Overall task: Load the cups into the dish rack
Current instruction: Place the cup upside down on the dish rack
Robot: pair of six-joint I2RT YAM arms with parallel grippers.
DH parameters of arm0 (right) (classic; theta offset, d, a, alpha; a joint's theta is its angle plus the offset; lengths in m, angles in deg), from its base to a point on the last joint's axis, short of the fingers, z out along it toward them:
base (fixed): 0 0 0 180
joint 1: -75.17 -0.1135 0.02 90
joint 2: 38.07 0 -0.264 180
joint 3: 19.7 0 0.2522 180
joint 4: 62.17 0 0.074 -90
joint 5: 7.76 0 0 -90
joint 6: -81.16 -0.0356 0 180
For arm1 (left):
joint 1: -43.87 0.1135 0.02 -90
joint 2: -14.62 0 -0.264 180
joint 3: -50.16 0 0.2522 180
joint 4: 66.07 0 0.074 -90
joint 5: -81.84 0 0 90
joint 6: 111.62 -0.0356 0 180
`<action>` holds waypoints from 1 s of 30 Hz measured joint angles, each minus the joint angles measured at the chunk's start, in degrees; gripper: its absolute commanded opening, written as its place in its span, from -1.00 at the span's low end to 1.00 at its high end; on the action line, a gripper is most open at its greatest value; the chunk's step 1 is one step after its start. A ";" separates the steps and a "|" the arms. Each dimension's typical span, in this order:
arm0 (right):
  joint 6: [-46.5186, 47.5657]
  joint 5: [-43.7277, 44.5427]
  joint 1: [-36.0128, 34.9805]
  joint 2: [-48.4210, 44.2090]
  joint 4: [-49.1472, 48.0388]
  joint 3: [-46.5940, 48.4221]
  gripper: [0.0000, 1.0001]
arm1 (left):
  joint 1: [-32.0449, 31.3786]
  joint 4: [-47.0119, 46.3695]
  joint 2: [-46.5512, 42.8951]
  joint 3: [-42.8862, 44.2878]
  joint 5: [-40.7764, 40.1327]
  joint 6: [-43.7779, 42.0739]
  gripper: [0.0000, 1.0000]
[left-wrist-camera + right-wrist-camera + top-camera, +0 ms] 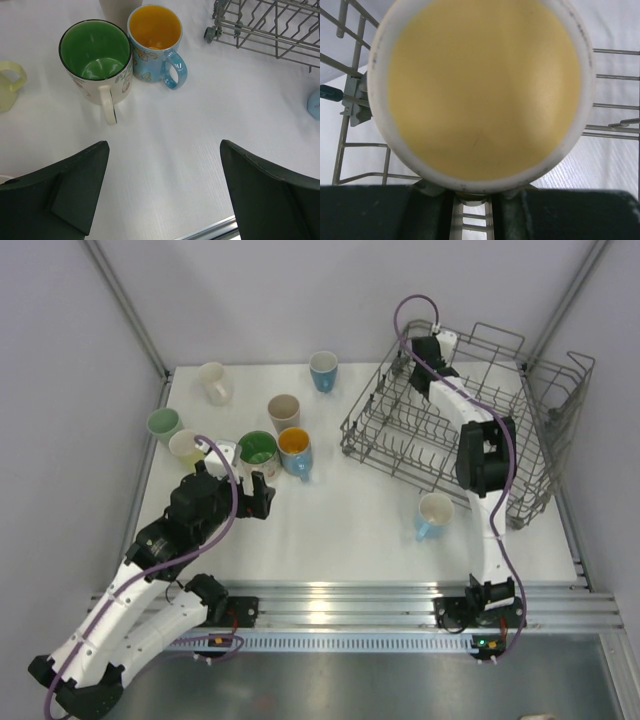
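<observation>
Yellow-lined white cup (485, 90) pinched by right gripper (472, 200) over dish rack (395, 435); left gripper (164, 160) spread wide.

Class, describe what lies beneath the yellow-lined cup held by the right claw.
Grey wires of the dish rack show around the yellow-lined cup, with white table between them. The rack section directly under the cup is covered.

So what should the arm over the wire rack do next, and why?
Probably ease down a little and let go: the right pincer is shut on a yellow-lined cup, held over the dish rack at its far corner, so it looks ready to be set in.
</observation>
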 measured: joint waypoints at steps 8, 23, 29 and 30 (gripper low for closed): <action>-0.44 -0.52 0.50 0.52 -0.02 0.35 -0.70 | 0.00 0.00 1.01 0.00 0.02 0.00 0.96; -0.33 -0.98 0.61 0.55 0.13 0.39 -0.47 | 0.00 0.00 1.46 0.00 0.02 0.00 0.96; -0.39 -1.33 0.59 0.55 0.13 0.37 -0.47 | 0.00 0.00 1.33 0.00 0.02 -0.02 0.96; -0.39 -1.33 0.59 0.55 0.13 0.37 -0.46 | 0.00 0.00 1.31 0.00 0.02 -0.02 0.96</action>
